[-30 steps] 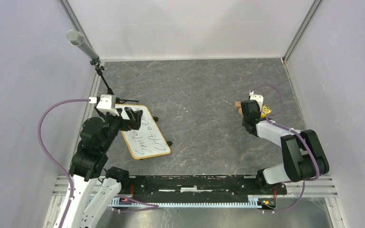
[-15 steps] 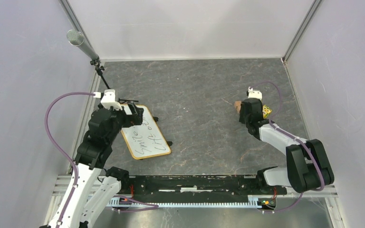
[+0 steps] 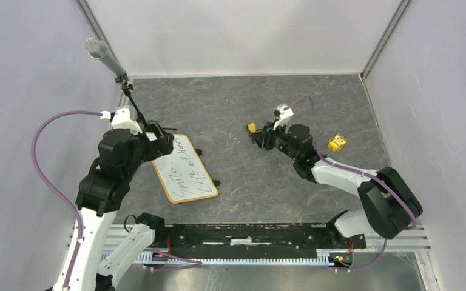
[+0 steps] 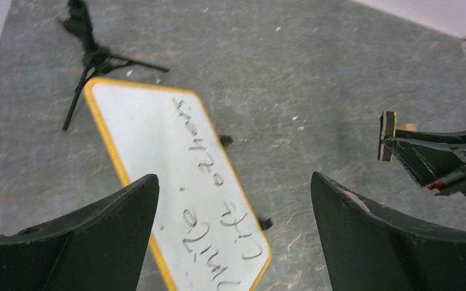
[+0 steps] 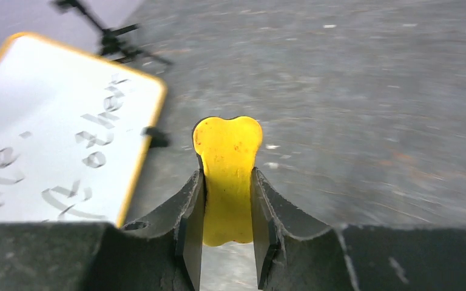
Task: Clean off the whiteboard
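Risk: eraser point(image 5: 227, 148) is pinched only by its lower half in the closed right gripper point(image 5: 227, 182), so pressing down could twist it loose, and the unheld whiteboard point(image 3: 185, 173) may skid. It lies flat at the left of the table point(image 3: 249, 109), not yet wiped. Right arm stretched low toward it; left gripper point(image 3: 161, 142) hovers over its far end, spread wide, empty

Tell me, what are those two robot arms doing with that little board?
They are getting ready to wipe the whiteboard. The right gripper is pinched shut on a small yellow eraser, holding it in the air over the middle of the table and pointing it toward the board. The left gripper hangs wide open above the board, holding nothing. The black writing is all there, so no wiping has been done yet.
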Robot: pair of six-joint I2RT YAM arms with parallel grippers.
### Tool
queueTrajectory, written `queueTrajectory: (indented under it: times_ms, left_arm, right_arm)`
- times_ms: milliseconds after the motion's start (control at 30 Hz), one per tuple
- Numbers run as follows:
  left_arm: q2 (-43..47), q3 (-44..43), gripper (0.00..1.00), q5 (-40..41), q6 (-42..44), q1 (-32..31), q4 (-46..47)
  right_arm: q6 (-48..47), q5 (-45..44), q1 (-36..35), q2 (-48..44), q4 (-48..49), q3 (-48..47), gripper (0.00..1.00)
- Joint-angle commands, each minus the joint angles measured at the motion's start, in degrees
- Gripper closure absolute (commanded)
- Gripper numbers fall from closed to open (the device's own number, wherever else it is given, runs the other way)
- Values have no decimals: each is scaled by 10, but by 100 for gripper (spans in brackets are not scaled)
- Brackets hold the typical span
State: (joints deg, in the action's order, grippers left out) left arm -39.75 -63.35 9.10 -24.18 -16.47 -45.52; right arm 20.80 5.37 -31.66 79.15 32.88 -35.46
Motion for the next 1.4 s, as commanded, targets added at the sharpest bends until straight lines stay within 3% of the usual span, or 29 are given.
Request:
queueTrajectory:
  times_ms: [0, 167, 367, 533, 833, 1233, 1367]
  left_arm:
    - [-19, -26, 0, 63, -48, 1, -126]
    - [-15, 20, 8, 92, -147, 1, -178]
    - [19, 58, 15, 127, -195, 1, -200]
    - [21, 109, 38, 114, -211, 1, -172]
    - [22, 154, 52, 90, -211, 1, -105]
    - [8, 164, 78, 82, -205, 1, -87]
    - [14, 168, 82, 80, -209, 1, -86]
  right_arm:
    - [44, 153, -43, 47, 133, -22, 91]
    - [80, 215, -124, 103, 182, -59, 91]
    - [76, 259, -221, 175, 200, -132, 90]
    - [46, 269, -272, 217, 186, -175, 90]
    - [-46, 212, -305, 246, 48, -236, 88]
    - [-62, 187, -329, 274, 16, -267, 88]
    - [-69, 172, -338, 285, 8, -278, 89]
